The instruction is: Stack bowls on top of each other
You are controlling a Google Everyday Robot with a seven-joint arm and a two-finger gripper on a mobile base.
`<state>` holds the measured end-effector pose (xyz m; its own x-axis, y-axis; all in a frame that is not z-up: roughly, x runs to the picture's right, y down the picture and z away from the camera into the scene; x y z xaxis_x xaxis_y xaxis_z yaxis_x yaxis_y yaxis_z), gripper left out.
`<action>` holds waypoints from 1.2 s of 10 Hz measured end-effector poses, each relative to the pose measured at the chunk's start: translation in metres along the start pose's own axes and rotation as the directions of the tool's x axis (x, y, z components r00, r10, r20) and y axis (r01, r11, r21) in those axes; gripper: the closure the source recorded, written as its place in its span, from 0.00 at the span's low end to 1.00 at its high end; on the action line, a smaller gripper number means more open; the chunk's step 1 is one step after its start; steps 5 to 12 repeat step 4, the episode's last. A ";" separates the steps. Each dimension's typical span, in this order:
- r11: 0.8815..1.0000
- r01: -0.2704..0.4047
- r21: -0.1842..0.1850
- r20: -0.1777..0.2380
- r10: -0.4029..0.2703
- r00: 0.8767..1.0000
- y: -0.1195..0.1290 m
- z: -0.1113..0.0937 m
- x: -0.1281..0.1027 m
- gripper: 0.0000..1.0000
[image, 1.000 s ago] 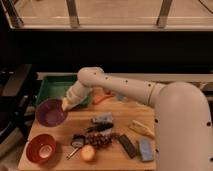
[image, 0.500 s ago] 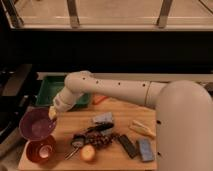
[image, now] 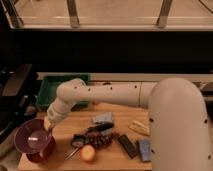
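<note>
The end effector (image: 47,123) sits low over the near-left corner of the wooden worktop (image: 65,131), at the tip of a white arm (image: 100,95) that reaches in from the bulky white body on the right. It is opening to let go of the rim of the purple bowl (image: 32,136), which sits just below and to its left, tilted slightly toward the camera. Directly beneath the purple bowl lies the red-orange bowl (image: 44,154), of which only a crescent of rim shows at the lower right; the purple bowl looks to be nested in it or very nearly so, though actual contact between the two cannot be made out. Behind the end effector, past the arm's elbow, a rectangular green bin (image: 50,87) stands at the far-left edge of the worktop. To the end effector's right, well apart from the bowls, small things are scattered: a grey-blue packet (image: 103,118), a dark cluster that may be grapes (image: 102,140), a round yellow-orange fruit (image: 88,153) nearest the front edge, a dark flat bar (image: 128,145), a blue-grey sponge-like block (image: 145,150) and a pale yellow strip (image: 140,128) farthest out, beside the robot's body.
</note>
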<state>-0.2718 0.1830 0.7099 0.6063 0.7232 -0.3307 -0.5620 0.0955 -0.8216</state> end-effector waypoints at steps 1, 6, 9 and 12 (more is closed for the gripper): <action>1.000 -0.013 -0.003 -0.015 0.013 1.000 -0.004 0.009 0.004 0.27; 0.998 -0.069 -0.016 -0.054 0.068 0.996 -0.016 0.013 0.019 0.25; 0.998 -0.069 -0.016 -0.054 0.068 0.996 -0.016 0.013 0.019 0.25; 0.998 -0.069 -0.016 -0.054 0.068 0.996 -0.016 0.013 0.019 0.25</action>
